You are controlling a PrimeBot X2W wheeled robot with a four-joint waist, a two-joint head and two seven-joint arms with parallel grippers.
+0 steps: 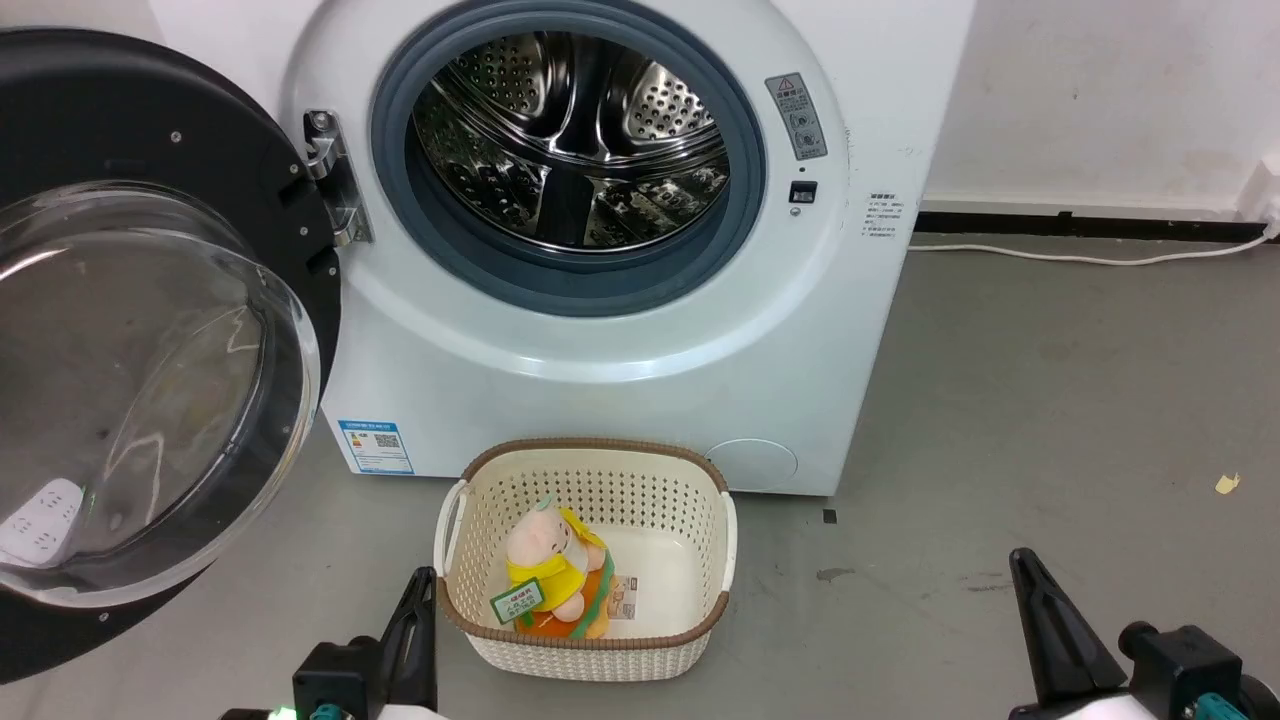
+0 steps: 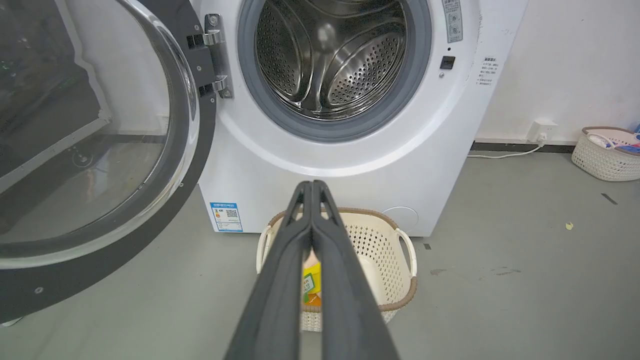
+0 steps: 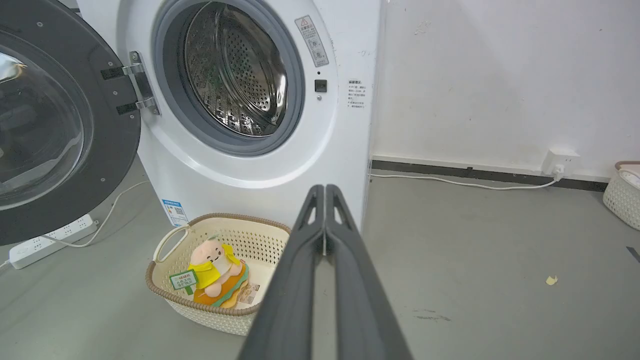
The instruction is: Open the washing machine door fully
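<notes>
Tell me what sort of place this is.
Probably a laundry corner in a plain room: a white front-loading washing machine with its door swung open, a cream laundry basket before it on the grey floor, another basket by the wall.

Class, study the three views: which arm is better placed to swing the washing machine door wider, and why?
Left. The washing machine door hangs open on the robot's left, and the left tool, shut, sits nearer it. The right tool, also shut, would probably have to cross the basket.
</notes>
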